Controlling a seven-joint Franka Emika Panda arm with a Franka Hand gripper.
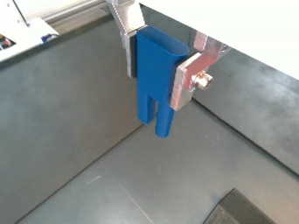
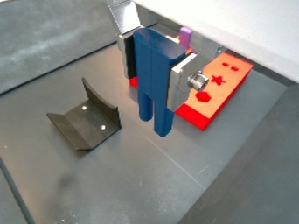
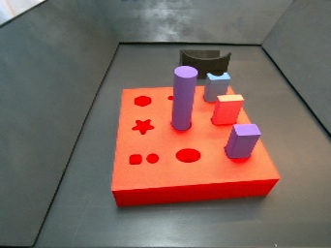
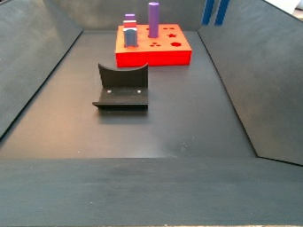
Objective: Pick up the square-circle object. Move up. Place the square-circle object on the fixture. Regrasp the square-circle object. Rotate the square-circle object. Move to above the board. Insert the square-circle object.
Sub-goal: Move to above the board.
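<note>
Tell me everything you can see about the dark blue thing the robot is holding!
The square-circle object is a dark blue, smooth, plastic-looking block, long and flat-sided, ending in two parallel legs. It hangs upright with the legs pointing down, up in the air, touching nothing but the gripper, whose silver fingers clamp its upper part from both sides. In a side view only its legs peek in at the top edge.

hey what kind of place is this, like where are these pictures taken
Probably a robotics lab test cell, not a home or factory floor. A walled dark tray holds only a red peg board and a bracket fixture, while the gripper hangs above the floor, clamping a blue square-circle object.
</note>
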